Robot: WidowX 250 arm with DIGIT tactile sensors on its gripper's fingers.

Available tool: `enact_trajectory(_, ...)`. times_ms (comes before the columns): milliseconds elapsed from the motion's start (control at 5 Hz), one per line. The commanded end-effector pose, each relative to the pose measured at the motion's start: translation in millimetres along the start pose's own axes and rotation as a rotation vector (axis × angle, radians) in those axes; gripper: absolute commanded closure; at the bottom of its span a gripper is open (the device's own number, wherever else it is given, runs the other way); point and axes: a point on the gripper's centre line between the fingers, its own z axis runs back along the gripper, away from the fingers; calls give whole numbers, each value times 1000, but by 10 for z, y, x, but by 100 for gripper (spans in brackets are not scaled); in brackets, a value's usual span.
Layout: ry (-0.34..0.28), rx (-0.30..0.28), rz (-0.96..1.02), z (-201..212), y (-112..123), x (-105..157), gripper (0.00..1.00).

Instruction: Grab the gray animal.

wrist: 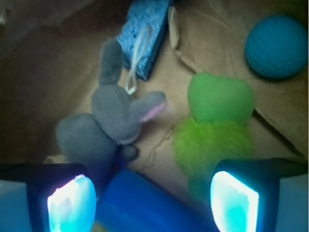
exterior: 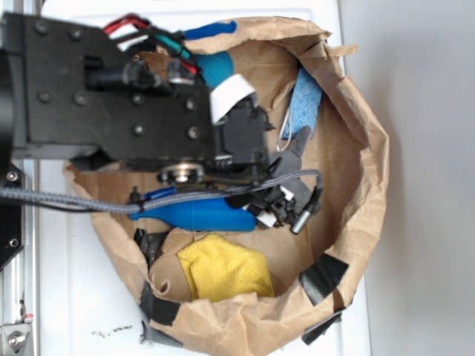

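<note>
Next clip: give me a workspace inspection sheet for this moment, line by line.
Surface: crumpled brown paper bag patched with black tape, on a white top.
Job's things: gray animal lies on the bag floor, ungrasped, toward the left finger.
Clutter: green plush, blue ball, light blue sponge with loop, yellow cloth, blue object between the fingers.
Grippers: hand open above the toys.
Cables: gray braided cable, red and teal wires on the arm.
Surroundings: gray floor.

Exterior bright and washed-out; wrist view dim, soft, with glowing blurred jaws.
</note>
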Motion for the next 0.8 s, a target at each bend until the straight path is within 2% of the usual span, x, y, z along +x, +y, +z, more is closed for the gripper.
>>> enact_trajectory(0, 32, 11, 43, -67, -289, 155, 0)
enact_trajectory(200, 44, 11, 78, -60, -413, 187, 0)
enact_trajectory(600, 54, -3, 83, -25, -427, 156, 0)
